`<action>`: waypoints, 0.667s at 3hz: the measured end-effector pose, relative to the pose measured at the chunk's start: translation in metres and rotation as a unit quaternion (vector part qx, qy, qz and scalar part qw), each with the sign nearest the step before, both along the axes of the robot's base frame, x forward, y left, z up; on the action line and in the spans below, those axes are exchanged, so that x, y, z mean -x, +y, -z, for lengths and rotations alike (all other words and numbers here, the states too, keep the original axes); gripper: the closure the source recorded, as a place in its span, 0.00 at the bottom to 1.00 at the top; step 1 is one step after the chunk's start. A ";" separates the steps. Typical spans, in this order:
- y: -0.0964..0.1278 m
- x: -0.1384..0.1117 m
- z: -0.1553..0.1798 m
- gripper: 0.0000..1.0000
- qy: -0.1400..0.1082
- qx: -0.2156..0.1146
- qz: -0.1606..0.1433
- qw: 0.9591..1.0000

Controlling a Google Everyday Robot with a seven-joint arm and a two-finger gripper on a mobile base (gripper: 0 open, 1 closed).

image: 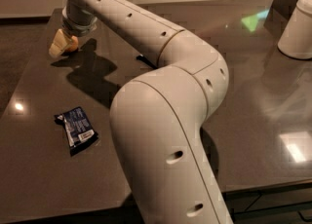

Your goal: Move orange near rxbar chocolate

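At ten o'clock on the dark glossy tabletop [253,96] | our cream two-finger gripper [60,47] starts closing on the small round orange fruit [72,46] | dark blue white-labelled packet [76,129] at eight o'clock

- gripper [62,46], far left over the table [253,96], starting to close on the orange [72,44]: cream
- orange: plain orange
- arm [161,38]: off-white, dark round holes
- packet [76,129]: dark blue, white label
- table: glossy dark brown
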State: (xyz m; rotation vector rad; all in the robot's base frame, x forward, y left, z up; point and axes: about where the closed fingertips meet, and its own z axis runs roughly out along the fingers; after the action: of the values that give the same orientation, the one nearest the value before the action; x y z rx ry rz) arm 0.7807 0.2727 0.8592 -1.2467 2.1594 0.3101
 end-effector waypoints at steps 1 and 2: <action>0.008 -0.001 -0.001 0.23 0.004 -0.006 -0.010 1.000; 0.012 0.000 -0.004 0.46 0.005 -0.010 -0.017 1.000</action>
State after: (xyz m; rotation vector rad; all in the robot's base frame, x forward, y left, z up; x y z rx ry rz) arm 0.7811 0.2845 0.8635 -1.2735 2.1406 0.3530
